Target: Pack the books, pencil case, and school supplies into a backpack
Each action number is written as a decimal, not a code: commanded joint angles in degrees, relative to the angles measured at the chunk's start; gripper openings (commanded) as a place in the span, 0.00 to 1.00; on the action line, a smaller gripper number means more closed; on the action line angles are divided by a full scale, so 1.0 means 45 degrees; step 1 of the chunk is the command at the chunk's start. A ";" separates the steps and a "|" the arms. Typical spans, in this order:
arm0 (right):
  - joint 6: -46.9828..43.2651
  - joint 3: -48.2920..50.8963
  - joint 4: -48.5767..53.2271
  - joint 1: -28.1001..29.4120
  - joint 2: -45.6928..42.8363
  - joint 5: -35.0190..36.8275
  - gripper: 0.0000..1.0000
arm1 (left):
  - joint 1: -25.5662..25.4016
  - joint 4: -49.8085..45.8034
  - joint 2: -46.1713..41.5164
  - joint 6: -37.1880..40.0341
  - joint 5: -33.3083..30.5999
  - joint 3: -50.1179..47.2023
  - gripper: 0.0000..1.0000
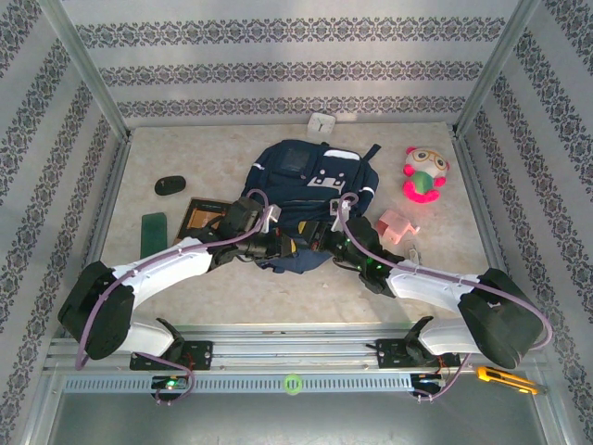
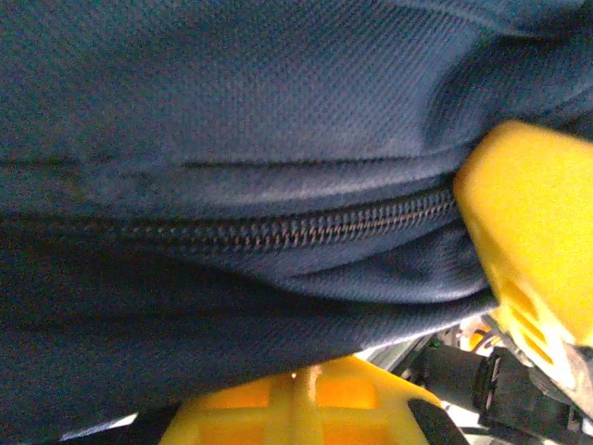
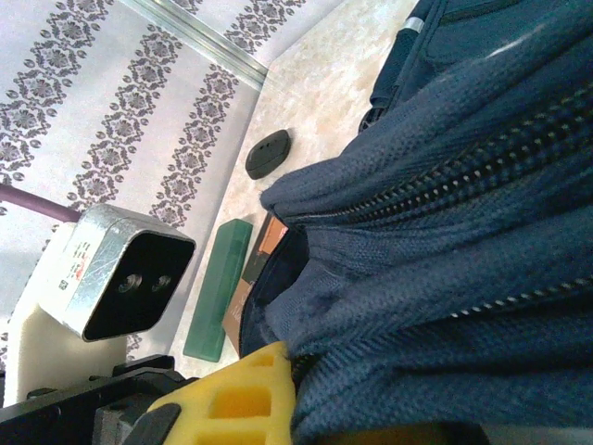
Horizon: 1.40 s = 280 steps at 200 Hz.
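Left claw (image 1: pixel 276 246) and right claw (image 1: pixel 332 246) both pinched shut on the near zippered edge of the large navy-blue fabric backpack (image 1: pixel 310 171), which lies flat mid-bench (image 1: pixel 445 269).

The backpack (image 1: pixel 310 181) fills the middle of the surface (image 1: pixel 306 297). My left gripper (image 1: pixel 267 243) and right gripper (image 1: pixel 345 243) crowd its near edge, both pinched into its fabric. To its left the brown book (image 1: pixel 206 215), green book (image 1: pixel 154 227) and black oval (image 1: pixel 170 184) block passage, and to its right the pencil case (image 1: pixel 397 227) and plush toy (image 1: pixel 424 174). The near strip between my arms lies open.
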<state>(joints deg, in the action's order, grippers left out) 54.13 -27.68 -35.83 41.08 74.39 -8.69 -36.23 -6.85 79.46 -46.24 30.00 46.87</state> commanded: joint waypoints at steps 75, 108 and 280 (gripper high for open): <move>0.0805 0.0463 -0.0494 -0.1111 -0.1356 -0.3002 0.00 | 0.0661 -0.5938 -0.0081 0.5402 -0.4375 0.1783 0.00; 0.1463 0.0304 -0.0401 -0.2218 -0.1941 -0.4964 0.00 | 0.1536 -0.5952 -0.0459 0.6042 -0.5071 0.1697 0.00; -0.1847 -0.2592 0.6089 -0.6002 -0.1510 -0.9263 0.27 | 0.2975 -0.4537 -0.1931 0.6693 -0.1550 0.0314 0.00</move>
<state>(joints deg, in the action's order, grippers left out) 57.32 -34.61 -20.75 14.98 69.47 -52.38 -24.34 -26.00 73.67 -13.32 23.22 50.22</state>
